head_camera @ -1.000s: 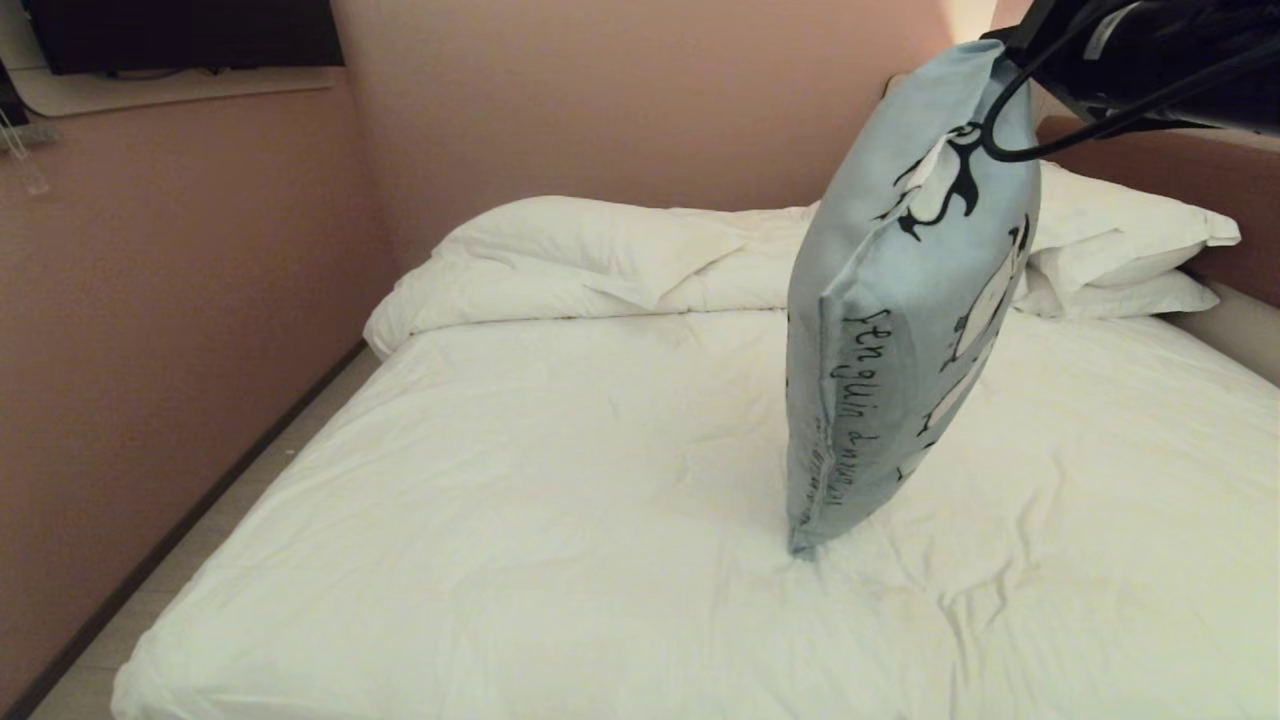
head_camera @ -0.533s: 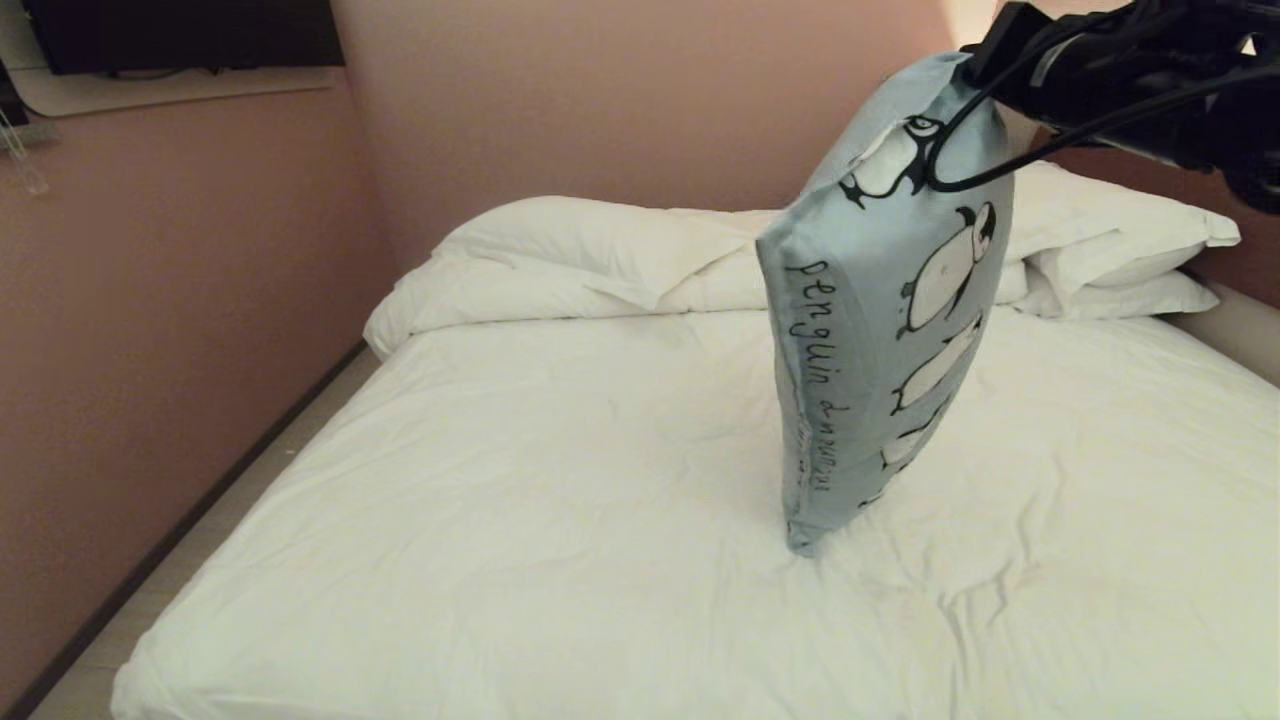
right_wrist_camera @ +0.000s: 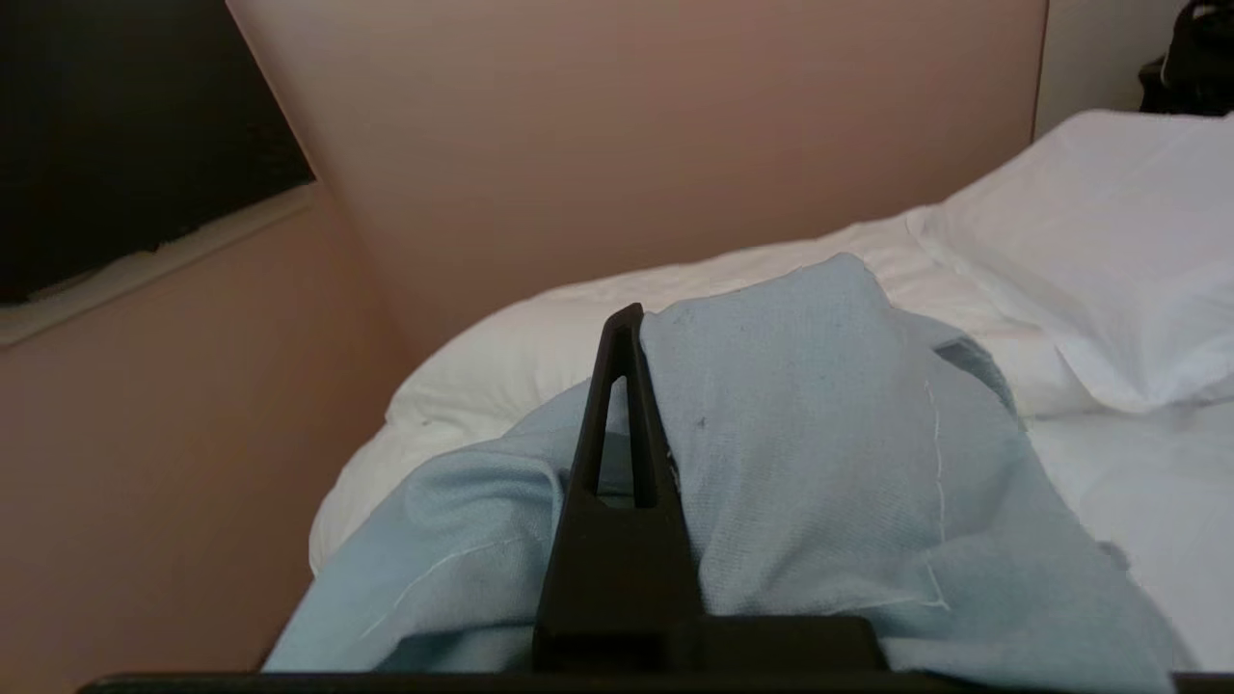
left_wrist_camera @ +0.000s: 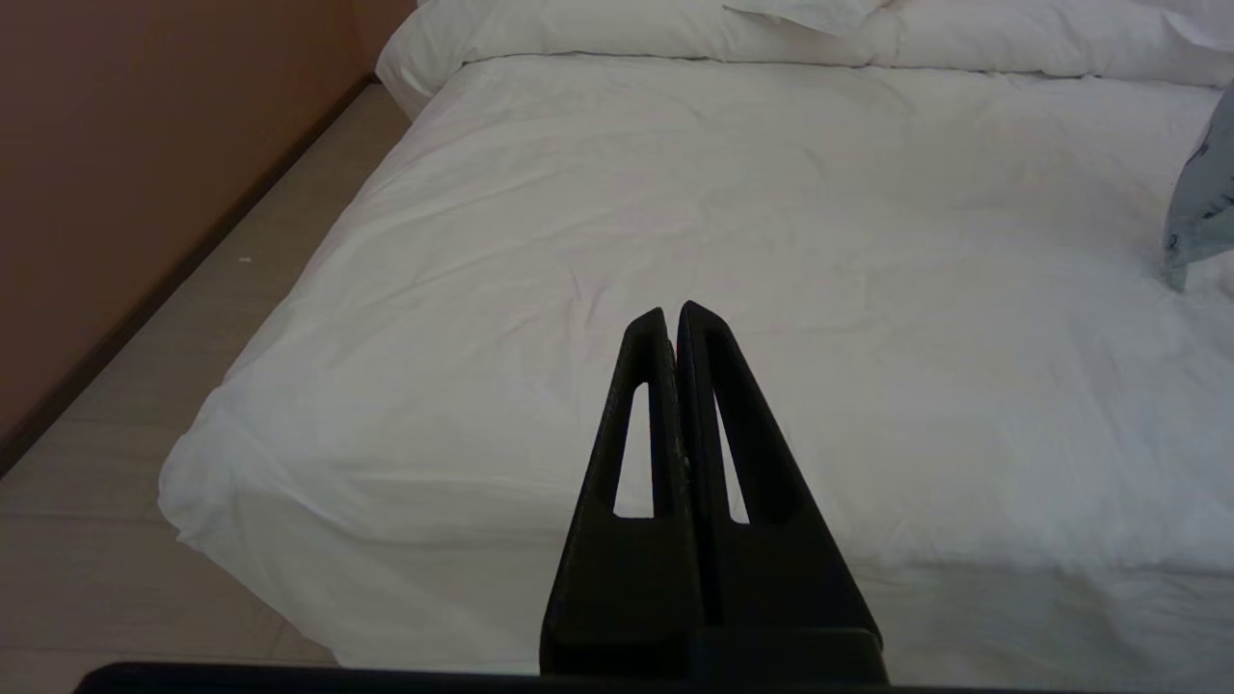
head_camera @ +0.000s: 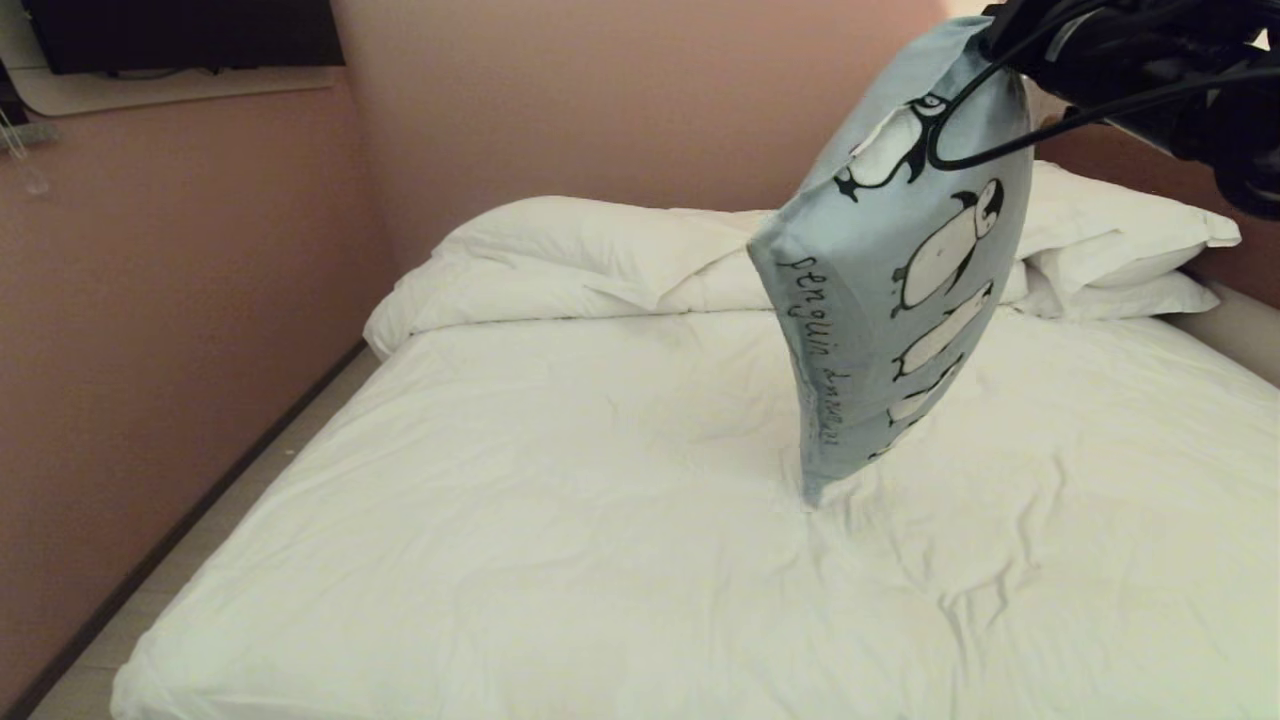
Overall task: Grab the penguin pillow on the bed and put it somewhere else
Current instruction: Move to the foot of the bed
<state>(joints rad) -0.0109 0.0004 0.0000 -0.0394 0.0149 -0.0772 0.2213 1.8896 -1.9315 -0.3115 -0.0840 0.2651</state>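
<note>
The penguin pillow (head_camera: 900, 300), light blue-grey with black-and-white penguins and black script, hangs by its top corner over the right middle of the bed (head_camera: 560, 480). My right gripper (head_camera: 1000, 40) is shut on that top corner. In the right wrist view one black finger (right_wrist_camera: 622, 405) shows and blue cloth (right_wrist_camera: 819, 434) covers the other. The pillow's lower corner is at, or just above, the wrinkled white sheet. My left gripper (left_wrist_camera: 673, 313) is shut and empty near the bed's foot, with the pillow's corner (left_wrist_camera: 1200, 212) far off to its side.
A folded white duvet (head_camera: 600, 255) and stacked white pillows (head_camera: 1110, 235) lie along the head of the bed, before a brown headboard (head_camera: 1200, 160). A pink wall (head_camera: 150, 300) and a narrow strip of floor (head_camera: 200, 540) run along the bed's left side.
The pillow has turned so more of its penguin side faces me. Its lower corner has risen and shifted toward the head of the bed. My right arm has shifted at the upper right.
</note>
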